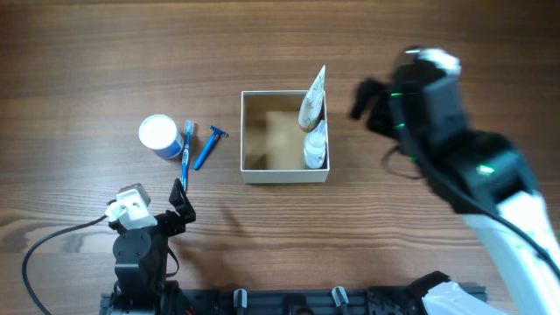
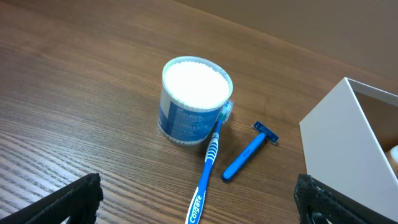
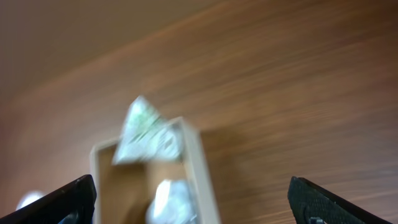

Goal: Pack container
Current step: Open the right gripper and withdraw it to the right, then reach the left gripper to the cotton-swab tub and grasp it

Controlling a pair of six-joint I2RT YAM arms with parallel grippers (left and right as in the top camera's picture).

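The container [image 1: 248,166], a square box with white walls and a brown inside, sits mid-table. A tube [image 1: 311,102] leans on its right wall with a small white bottle [image 1: 315,146] below it. It shows blurred in the right wrist view [image 3: 199,168] with the tube [image 3: 146,134]. Left of it lie a blue razor [image 1: 208,147], a blue toothbrush [image 1: 185,156] and a round white-lidded blue jar [image 1: 158,135]. My left gripper [image 1: 181,203] is open and empty, near the toothbrush [image 2: 208,171]. My right gripper [image 1: 363,103] is open and empty, right of the container.
The left wrist view shows the jar [image 2: 194,99], the razor [image 2: 249,150] and the container's white wall [image 2: 342,155]. A black cable [image 1: 44,254] runs from the left arm's wrist at the front left.
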